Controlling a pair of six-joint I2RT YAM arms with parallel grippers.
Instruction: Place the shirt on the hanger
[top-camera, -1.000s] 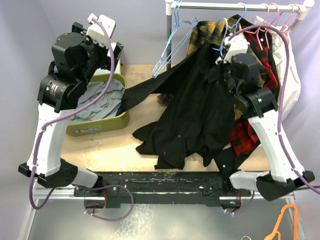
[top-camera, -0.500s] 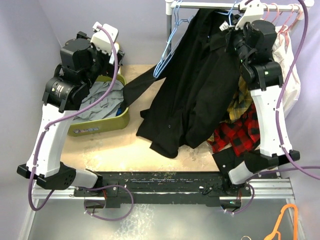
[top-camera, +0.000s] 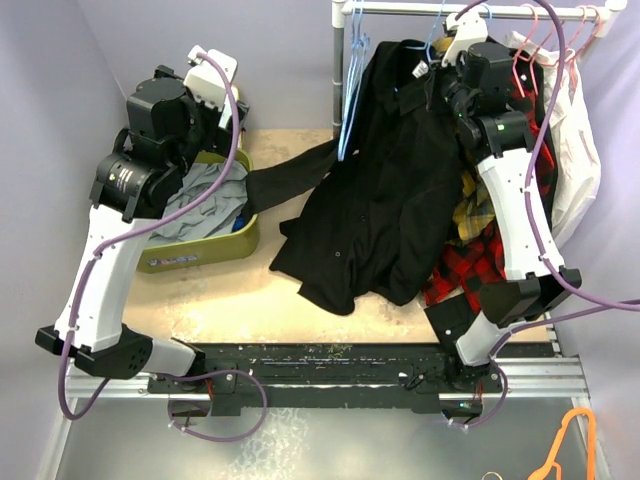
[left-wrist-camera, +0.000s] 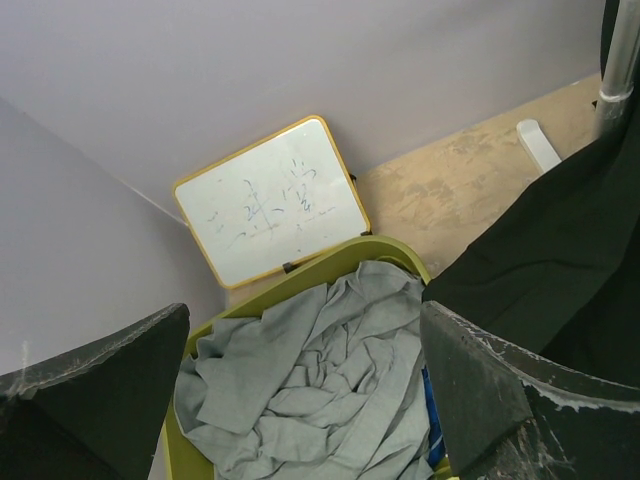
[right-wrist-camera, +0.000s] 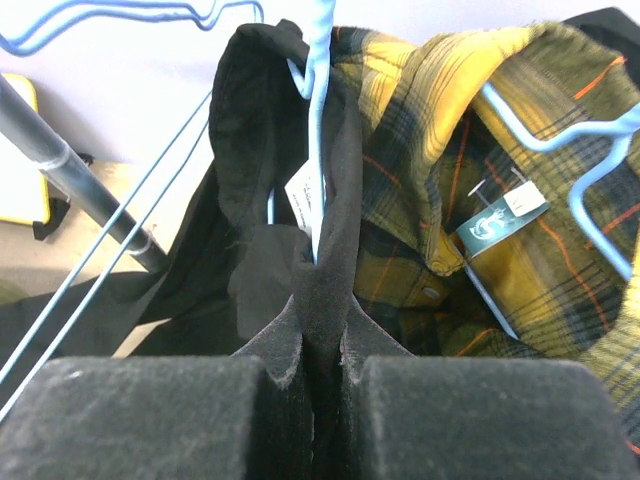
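1. Lilac walls enclose a wooden table (top-camera: 220, 295), and a metal rail (top-camera: 400, 8) is mounted over its far right corner.
2. The right gripper (right-wrist-camera: 322, 365) is held up at the rail, and its jaws are pressed together on a fold of the shirt (right-wrist-camera: 250, 150) at the collar.
3. The hanger (right-wrist-camera: 318, 110) is seen straight ahead of the fingertips, with its blue wire running down into that same fold. Whether the wire itself is clamped cannot be told.
4. The body of the shirt is draped below the gripper onto the table, and one sleeve is stretched out toward the left arm.
5. The collar grip is judged to be chosen so that the neck is centred on the hanger while the garment's weight is carried.
6. A yellow plaid shirt (right-wrist-camera: 480, 150) is hung just right of the fingers on its own hanger and is not touched.
7. The left gripper (left-wrist-camera: 300, 390) is spread fully and nothing is held in it. A grey garment (left-wrist-camera: 330, 350) in a green bin (left-wrist-camera: 385, 250) lies directly beneath, and a whiteboard (left-wrist-camera: 270, 200) is propped beyond. This arm is judged to be parked out of the way.
8. Whether the hook is seated on the rail cannot be told.
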